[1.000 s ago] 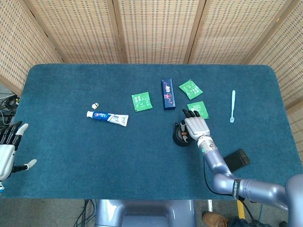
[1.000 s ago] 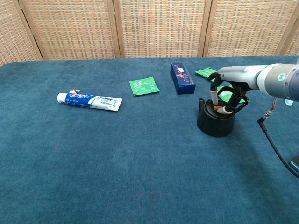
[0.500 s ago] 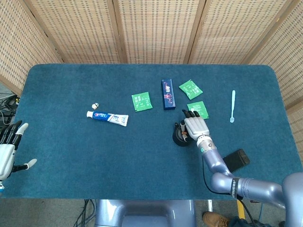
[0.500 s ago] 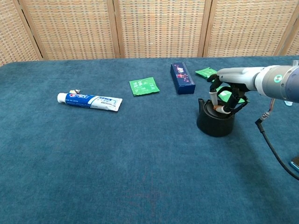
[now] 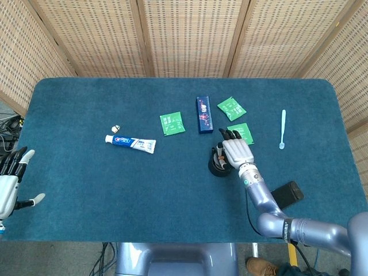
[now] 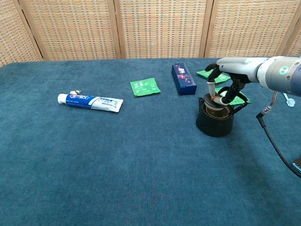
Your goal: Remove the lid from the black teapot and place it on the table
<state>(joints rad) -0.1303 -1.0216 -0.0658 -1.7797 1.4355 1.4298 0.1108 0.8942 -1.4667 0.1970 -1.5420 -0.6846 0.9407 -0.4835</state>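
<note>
Black and squat, the round black teapot (image 6: 215,123) sits right of centre on the blue carpeted table (image 5: 115,190), where the robot's right hand (image 6: 225,89) curls its fingers down onto the small dark teapot lid (image 6: 219,100); the lid appears lifted just above the pot's rim, pinched at its top. The left hand (image 5: 10,183) hangs off the table's near-left edge, fingers spread and empty. The white toothpaste tube (image 6: 90,100) carries blue and red branding too small to read; so does the dark blue carton (image 6: 184,78). Three green sachets (image 5: 172,123) lie around the carton. A pale blue spoon (image 5: 282,129) rests far right, a black phone-like slab (image 5: 287,194) near right. Open carpet spreads along the near side. Woven rattan screens (image 5: 190,34) back the table.
</note>
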